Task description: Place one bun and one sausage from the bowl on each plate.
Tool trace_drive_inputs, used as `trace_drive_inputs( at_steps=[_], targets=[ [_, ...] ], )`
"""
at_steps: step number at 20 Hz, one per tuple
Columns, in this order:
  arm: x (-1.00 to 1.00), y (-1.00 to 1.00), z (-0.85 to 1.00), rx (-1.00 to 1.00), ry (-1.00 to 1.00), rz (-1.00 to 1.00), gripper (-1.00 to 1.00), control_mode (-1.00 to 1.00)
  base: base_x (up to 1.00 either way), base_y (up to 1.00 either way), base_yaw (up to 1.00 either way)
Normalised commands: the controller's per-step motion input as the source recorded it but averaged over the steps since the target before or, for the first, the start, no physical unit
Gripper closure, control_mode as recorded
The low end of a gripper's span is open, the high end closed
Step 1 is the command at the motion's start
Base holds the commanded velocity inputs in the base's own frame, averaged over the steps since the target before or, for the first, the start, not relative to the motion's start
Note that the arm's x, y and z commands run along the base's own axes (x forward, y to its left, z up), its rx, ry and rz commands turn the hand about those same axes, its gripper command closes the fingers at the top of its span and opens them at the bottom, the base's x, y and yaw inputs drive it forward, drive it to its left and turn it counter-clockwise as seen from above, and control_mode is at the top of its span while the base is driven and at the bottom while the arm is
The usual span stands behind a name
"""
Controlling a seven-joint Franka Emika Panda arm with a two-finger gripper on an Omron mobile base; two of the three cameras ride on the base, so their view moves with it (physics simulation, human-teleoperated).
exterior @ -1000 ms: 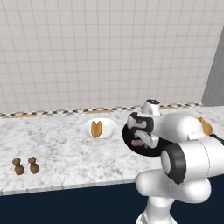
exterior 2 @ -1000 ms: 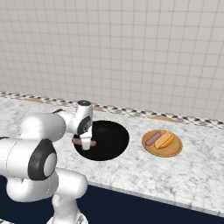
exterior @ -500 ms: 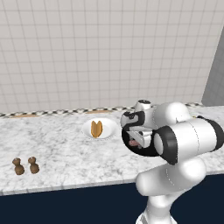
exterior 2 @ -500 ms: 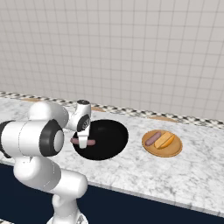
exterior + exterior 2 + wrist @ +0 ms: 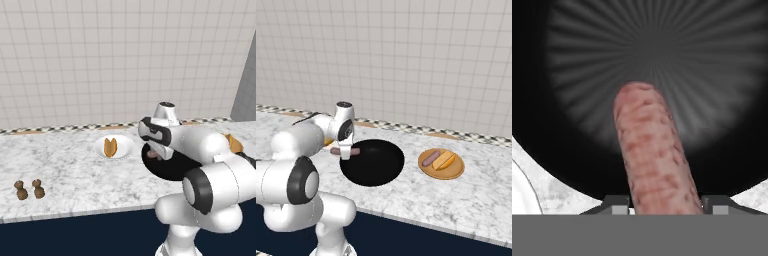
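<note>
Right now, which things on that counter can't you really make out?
- White plate: right base view, hidden behind the arm.
- Orange plate: left base view, mostly covered by the arm.
- Bowl: left base view, mostly behind the arm.
- Shakers: too small for detail.

on the marble counter (image 5: 70, 165) a bun (image 5: 110, 147) lies on the white plate (image 5: 125, 145), two brown shakers (image 5: 29, 189) stand near the front edge, and the black bowl (image 5: 170, 169) sits partly behind the arm.

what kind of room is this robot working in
Most likely a rendered kitchen: a marble counter against a tiled wall, with a black bowl, plates and two shakers on it.
</note>
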Motion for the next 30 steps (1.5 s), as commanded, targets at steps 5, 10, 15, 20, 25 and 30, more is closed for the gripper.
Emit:
trace_drive_inputs(
  at_steps=[5, 10, 15, 20, 25, 30],
  targets=[
    [0.42, 0.67, 0.79, -0.04, 0.00, 0.01, 1.00, -1.00, 0.00, 0.00, 0.00],
    [0.87, 0.47, 0.05, -0.01, 0.01, 0.09, 1.00, -1.00, 0.00, 0.00, 0.00],
    [0.92, 0.15, -0.35, -0.04, 0.01, 0.16, 1.00, -1.00, 0.00, 0.00, 0.00],
    [0.85, 0.23, -0.56, -0.06, 0.10, 0.16, 1.00, -1.00, 0.00, 0.00, 0.00],
    [0.40, 0.27, -0.36, -0.04, 0.05, 0.15, 1.00, -1.00, 0.00, 0.00, 0.00],
    [0.08, 0.09, -0.39, -0.02, 0.00, 0.12, -1.00, -1.00, 0.00, 0.00, 0.00]
  ],
)
